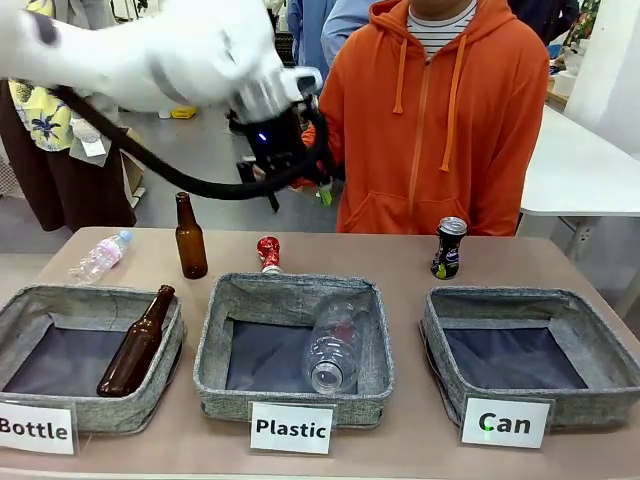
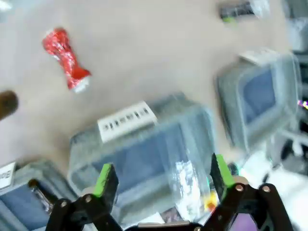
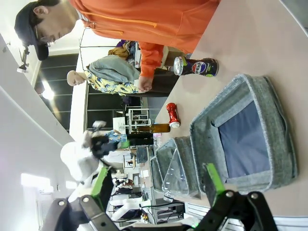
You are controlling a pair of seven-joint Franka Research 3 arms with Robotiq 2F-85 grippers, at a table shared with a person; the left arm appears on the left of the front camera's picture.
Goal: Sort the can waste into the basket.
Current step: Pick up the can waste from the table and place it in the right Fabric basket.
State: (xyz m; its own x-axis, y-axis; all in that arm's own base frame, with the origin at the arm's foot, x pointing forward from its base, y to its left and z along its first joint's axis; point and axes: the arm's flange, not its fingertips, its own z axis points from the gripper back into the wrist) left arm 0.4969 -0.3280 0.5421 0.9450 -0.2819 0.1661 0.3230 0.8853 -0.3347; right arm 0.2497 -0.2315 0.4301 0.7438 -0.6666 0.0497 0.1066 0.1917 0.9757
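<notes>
Left gripper [image 2: 163, 175] hangs well above the table on the far side, in front of the person's orange hoodie [image 1: 430, 130]; its green pads [image 2: 107, 180] stand wide apart with nothing between them. The left wrist view is motion-blurred. Right gripper [image 3: 156, 179] is likewise spread and empty, with the "Can" basket [image 3: 269, 91] below and ahead of it. That basket sits at the robot's right end of the row, its dark lining bare and its white "Can" label [image 1: 505, 422] propped in front. The crushed red can [image 1: 268, 253] stands on the tabletop just behind the "Plastic" basket [image 1: 230, 400], close to its back rim. The black can [image 1: 449, 247] stands upright just behind the "Can" basket's back-left corner. A clear plastic bottle [image 1: 335, 345] lies inside the "Plastic" basket. A brown glass bottle [image 1: 135, 345] leans inside the "Bottle" basket [image 1: 150, 395]. A second brown bottle [image 1: 190, 238] stands upright behind it, and a small clear bottle [image 1: 100, 258] lies on its side at far left.
</notes>
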